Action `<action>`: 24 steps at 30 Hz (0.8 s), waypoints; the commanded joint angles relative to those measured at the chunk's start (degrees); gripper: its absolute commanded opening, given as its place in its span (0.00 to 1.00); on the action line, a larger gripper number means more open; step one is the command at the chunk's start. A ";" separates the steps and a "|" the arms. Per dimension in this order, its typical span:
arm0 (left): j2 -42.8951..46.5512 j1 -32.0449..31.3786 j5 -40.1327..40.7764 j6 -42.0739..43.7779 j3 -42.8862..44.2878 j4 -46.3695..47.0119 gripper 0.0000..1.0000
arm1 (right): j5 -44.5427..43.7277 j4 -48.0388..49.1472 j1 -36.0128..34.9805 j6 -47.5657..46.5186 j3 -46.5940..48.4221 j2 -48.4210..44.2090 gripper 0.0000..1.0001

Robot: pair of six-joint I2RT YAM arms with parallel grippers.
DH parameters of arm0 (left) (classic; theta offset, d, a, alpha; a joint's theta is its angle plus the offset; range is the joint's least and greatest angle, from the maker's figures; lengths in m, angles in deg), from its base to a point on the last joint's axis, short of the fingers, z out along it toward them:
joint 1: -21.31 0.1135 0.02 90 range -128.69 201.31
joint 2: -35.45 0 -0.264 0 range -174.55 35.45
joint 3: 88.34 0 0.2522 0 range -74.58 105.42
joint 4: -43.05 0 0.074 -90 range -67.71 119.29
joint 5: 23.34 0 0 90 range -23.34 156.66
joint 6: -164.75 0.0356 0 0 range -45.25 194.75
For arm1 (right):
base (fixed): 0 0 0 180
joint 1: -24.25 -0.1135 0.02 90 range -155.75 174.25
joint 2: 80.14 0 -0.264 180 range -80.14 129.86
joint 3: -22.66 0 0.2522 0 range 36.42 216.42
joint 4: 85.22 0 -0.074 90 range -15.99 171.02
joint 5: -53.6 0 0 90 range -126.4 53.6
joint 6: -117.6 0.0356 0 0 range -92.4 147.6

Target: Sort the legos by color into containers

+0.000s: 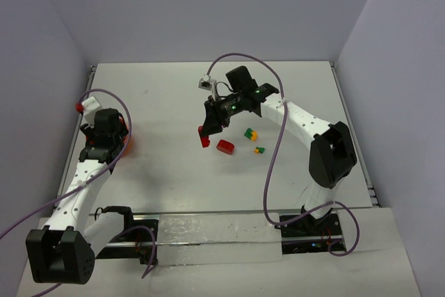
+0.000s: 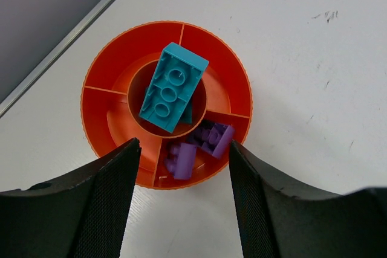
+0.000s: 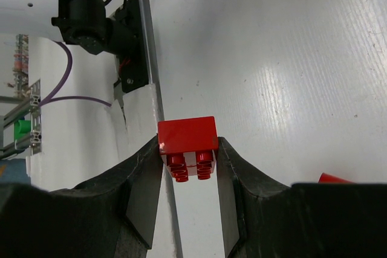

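White scuffed table (image 1: 174,102), pale walls (image 1: 208,5); right end effector (image 3: 188,150) pinching red lego (image 3: 187,132), left end effector (image 2: 182,147) spread

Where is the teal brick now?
Left wrist view: the teal brick lies in the orange bowl's centre compartment, beside the purple bricks, at the table's left.

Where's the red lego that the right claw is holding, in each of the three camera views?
Top external: the held red lego is left of centre, under the right claw.
Left wrist: not in view.
Right wrist: centre, gripped in the claw.
Shared landmark: the loose red lego on the table, also at the right wrist view's lower right edge.
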 commanded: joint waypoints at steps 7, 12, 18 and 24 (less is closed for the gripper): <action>8.26 -4.44 -12.27 4.58 4.19 1.61 0.64 | 1.79 0.67 0.45 0.48 1.71 -0.64 0.00; 12.37 -4.63 -36.40 15.10 8.51 1.93 0.64 | 5.66 9.23 0.63 12.27 -1.68 -1.18 0.00; 10.80 -4.86 -63.36 15.16 9.49 2.09 0.65 | 10.70 47.01 3.38 50.38 -13.25 -0.79 0.00; 7.08 -11.13 -64.15 15.60 10.99 3.01 0.69 | 4.26 78.43 6.39 86.32 -22.28 2.52 0.00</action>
